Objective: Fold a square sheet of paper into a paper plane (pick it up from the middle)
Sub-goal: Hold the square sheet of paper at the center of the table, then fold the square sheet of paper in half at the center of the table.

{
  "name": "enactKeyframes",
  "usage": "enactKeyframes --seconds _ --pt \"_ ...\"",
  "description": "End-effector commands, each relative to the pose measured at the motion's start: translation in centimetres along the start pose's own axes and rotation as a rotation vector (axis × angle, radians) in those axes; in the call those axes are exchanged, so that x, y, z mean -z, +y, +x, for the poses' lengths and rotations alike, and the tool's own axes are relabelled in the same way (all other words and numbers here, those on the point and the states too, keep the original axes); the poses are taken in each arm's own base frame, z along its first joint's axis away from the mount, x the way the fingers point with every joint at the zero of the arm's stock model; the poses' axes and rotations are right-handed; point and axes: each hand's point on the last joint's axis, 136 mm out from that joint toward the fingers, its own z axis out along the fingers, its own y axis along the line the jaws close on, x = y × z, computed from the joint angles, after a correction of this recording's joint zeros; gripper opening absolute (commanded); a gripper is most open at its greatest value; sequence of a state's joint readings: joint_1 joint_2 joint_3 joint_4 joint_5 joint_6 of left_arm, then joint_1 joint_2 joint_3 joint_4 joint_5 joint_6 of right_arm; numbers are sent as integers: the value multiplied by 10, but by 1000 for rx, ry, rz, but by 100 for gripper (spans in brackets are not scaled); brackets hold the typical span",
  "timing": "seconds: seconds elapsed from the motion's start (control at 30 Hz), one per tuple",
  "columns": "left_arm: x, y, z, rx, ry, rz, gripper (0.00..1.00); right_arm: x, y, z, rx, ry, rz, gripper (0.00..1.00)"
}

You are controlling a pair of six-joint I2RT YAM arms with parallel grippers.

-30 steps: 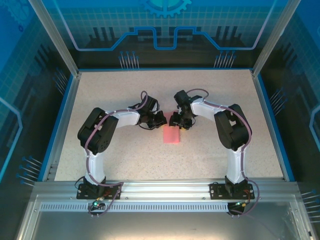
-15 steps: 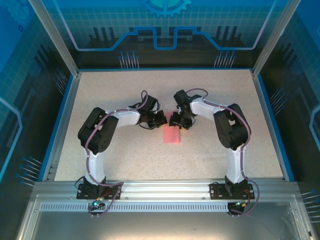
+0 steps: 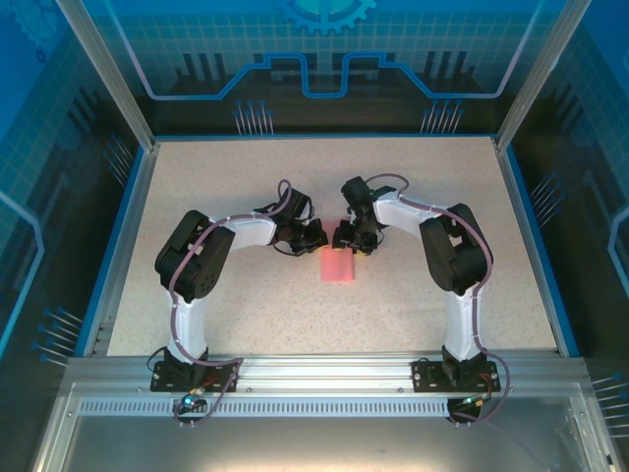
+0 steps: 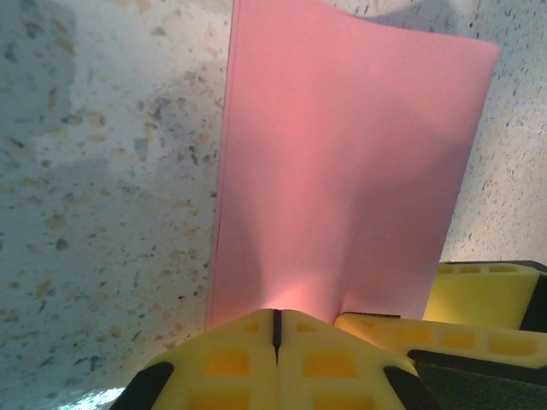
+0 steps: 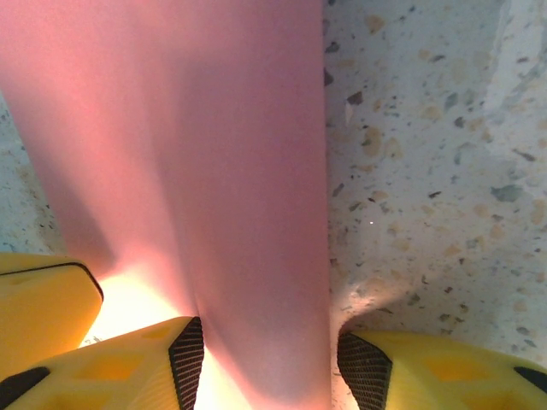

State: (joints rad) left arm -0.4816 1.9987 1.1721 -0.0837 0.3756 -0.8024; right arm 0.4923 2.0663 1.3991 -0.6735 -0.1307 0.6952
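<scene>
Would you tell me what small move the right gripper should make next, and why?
Probably close the right gripper: its jaws stand open astride an edge of the pink sheet, while the left gripper is shut on it alongside.

plain pink-red paper [image 4: 342, 171], yellow tool fingers [image 4: 231, 363], speckled beige table [image 4: 102, 171].

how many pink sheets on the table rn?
1. The pink sheet lies in the middle of the table, with the left gripper shut on its edge and the right gripper open astride it. Another directly beneath it would be hidden.
</scene>
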Motion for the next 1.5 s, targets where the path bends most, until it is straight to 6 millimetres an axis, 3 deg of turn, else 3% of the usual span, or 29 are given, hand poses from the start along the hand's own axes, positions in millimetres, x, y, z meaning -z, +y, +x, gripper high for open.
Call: enactKeyframes --seconds 0.0,0.2,0.33,0.43,0.63,0.73,0.83,0.93,1.03,1.23,1.47 --pt "-4 3 2 -11 30 -10 6 -75 -58 30 -3 115 197 54" --pt "-4 7 2 -8 30 -29 5 -75 -57 30 -6 116 192 55" --pt "-6 16 4 -4 39 -64 4 -63 -42 24 -2 83 128 55" --pt "-9 25 8 1 53 -94 4 -38 -22 14 7 21 41 55" --pt "-15 43 15 14 70 -142 3 44 20 -13 65 -192 -194 60" --pt "-17 47 16 16 74 -151 3 68 36 -15 134 -238 -281 59" --pt "-17 49 17 17 75 -157 3 78 54 -13 212 -237 -352 50" --pt "-18 49 17 16 76 -162 2 75 68 -9 266 -211 -390 40" --pt "-18 50 17 17 75 -165 3 58 70 -7 269 -159 -377 29" --pt "-17 53 17 21 73 -178 2 22 35 -12 160 -106 -301 18" --pt "-18 60 21 28 81 -201 2 -3 1 -14 93 -72 -261 16"
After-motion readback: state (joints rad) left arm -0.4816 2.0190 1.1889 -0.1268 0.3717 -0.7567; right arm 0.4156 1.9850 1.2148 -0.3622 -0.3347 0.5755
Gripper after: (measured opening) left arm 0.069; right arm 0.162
